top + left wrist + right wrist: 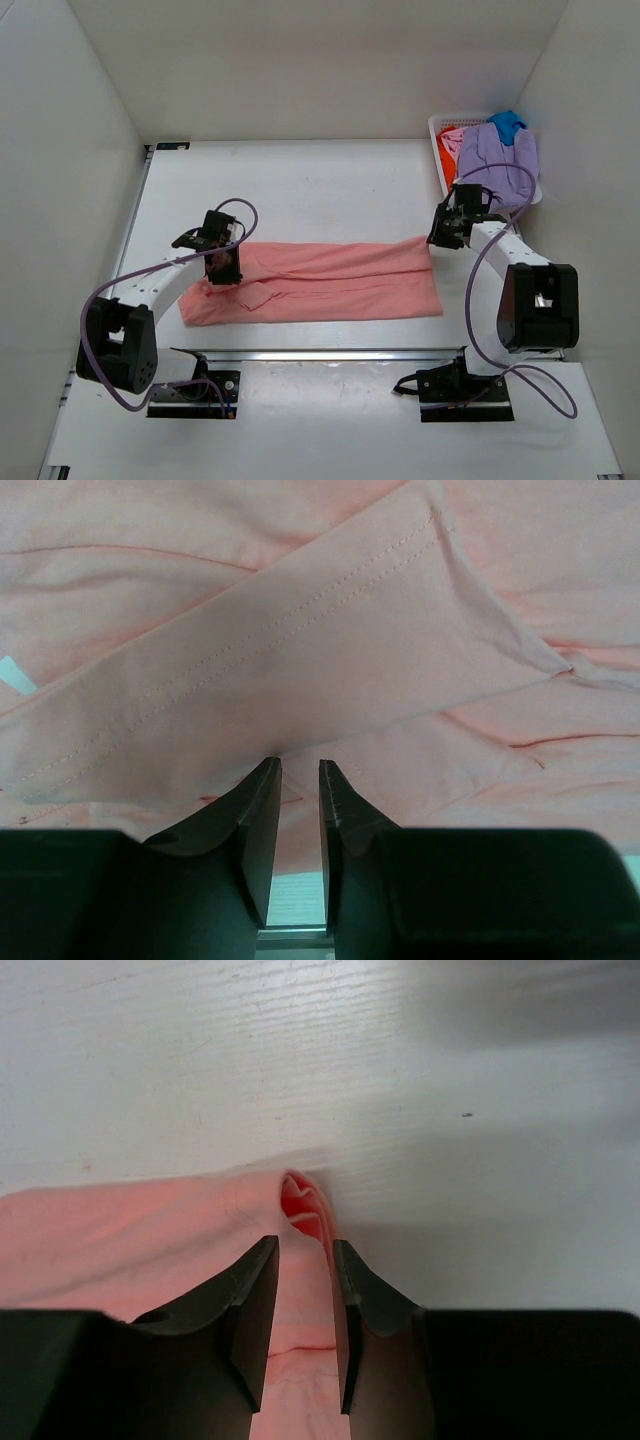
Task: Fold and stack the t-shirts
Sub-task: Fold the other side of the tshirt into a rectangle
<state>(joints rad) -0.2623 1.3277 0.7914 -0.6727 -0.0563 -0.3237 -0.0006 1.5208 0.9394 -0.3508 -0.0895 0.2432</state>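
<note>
A salmon-pink t-shirt (320, 283) lies folded into a long band across the middle of the table. My left gripper (225, 262) is at its left end, by the far edge. In the left wrist view the jaws (300, 765) stand nearly together with pink cloth (330, 650) between the tips and a stitched sleeve hem draped just beyond. My right gripper (440, 235) is at the shirt's far right corner. In the right wrist view it (305, 1243) is slightly open around a bunched fold of the pink cloth (130, 1240).
A white lattice basket (437, 125) stands at the back right. It holds a lavender shirt (497, 155), a bright blue one (507, 124) and an orange-red one (452, 140). White walls enclose the table on three sides.
</note>
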